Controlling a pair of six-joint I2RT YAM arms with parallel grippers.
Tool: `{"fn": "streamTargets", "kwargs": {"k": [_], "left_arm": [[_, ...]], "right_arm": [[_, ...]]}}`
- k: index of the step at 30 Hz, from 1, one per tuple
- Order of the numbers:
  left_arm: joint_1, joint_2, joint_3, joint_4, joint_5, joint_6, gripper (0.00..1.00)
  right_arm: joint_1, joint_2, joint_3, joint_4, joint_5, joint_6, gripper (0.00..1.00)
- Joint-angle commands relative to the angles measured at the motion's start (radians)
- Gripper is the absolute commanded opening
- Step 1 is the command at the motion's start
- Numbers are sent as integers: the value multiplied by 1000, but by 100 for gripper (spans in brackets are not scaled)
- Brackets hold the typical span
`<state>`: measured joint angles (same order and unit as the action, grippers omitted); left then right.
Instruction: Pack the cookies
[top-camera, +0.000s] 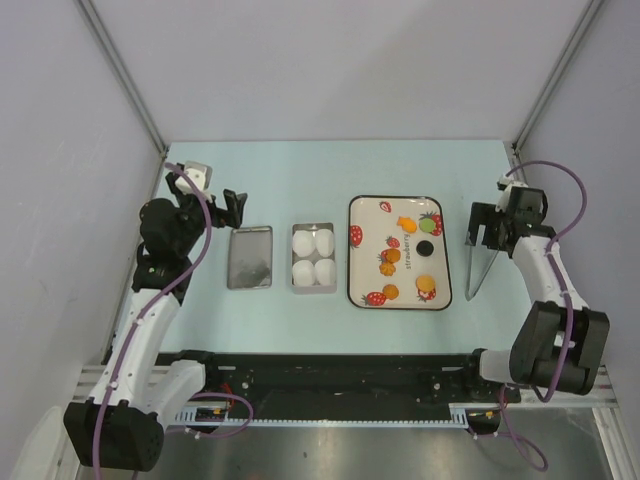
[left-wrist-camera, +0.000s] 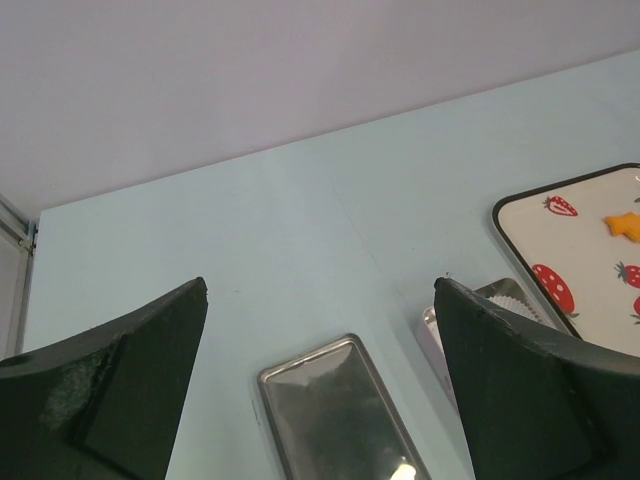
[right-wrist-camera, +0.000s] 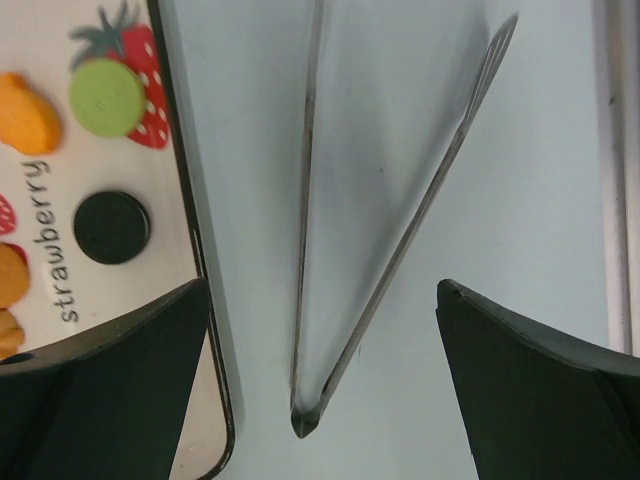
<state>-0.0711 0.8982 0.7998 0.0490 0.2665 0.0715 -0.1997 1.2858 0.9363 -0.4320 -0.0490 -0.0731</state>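
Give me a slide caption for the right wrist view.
Open right gripper above metal tongs, beside tray with green cookie and black cookie.

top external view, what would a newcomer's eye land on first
The strawberry-print tray right of centre stands out first, with a black cookie and a green cookie lying on it. Just left of it sits a metal tin holding four white paper cups, and metal tongs lie just right of the tray.

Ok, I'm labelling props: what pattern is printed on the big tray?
White tray with a black rim and red strawberry prints; clearest in the top external view.
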Motion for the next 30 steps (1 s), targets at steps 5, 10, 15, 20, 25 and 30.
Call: {"fn": "streamTargets", "kwargs": {"k": [5, 10, 15, 20, 25, 30], "left_arm": [[-4, 5, -28, 41, 10, 13, 100], [-6, 10, -39, 46, 13, 19, 100], [-6, 7, -57, 64, 8, 24, 100], [-6, 8, -63, 69, 5, 34, 100], [-4, 8, -70, 72, -1, 37, 100], [-6, 15, -74, 78, 0, 33, 100]], "right_arm": [[0, 159, 2, -21, 92, 30, 100], [2, 213, -1, -13, 120, 35, 100], [9, 265, -2, -8, 139, 29, 100], [37, 311, -2, 1, 179, 19, 95], [66, 348, -2, 16, 225, 9, 91], [71, 383, -4, 30, 258, -2, 86]]}}
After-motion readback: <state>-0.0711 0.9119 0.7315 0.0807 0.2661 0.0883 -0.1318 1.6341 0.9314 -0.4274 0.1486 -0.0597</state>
